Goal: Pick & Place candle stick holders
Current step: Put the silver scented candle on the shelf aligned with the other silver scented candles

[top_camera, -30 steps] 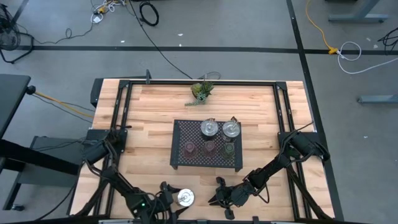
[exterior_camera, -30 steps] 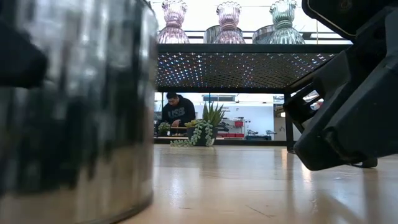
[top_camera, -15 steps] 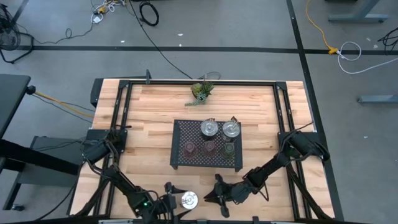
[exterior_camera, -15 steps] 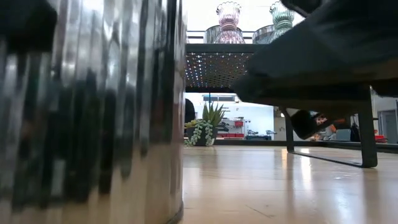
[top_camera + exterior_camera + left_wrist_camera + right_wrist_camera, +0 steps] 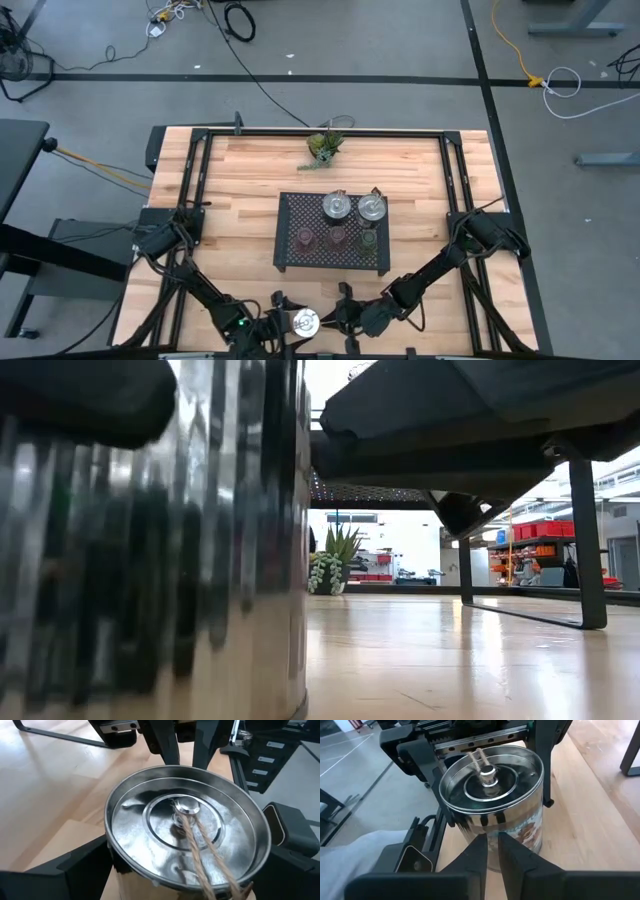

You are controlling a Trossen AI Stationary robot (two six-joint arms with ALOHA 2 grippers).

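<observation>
right gripper point(image 5: 343, 318) closer to silver holder point(image 5: 303, 322)

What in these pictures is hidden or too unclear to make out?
- Low view: the silver holder stands so close that it is a blur and hides the table's left side; a dark arm above covers most of the black rack.
- High view: the three small holders on the rack are too small to show their shape.

one holder point(image 5: 303, 322) at table point(image 5: 250, 180) near edge betw grippers; five on rack point(image 5: 290, 258) mid-table; plant point(image 5: 324, 146) behind.
</observation>
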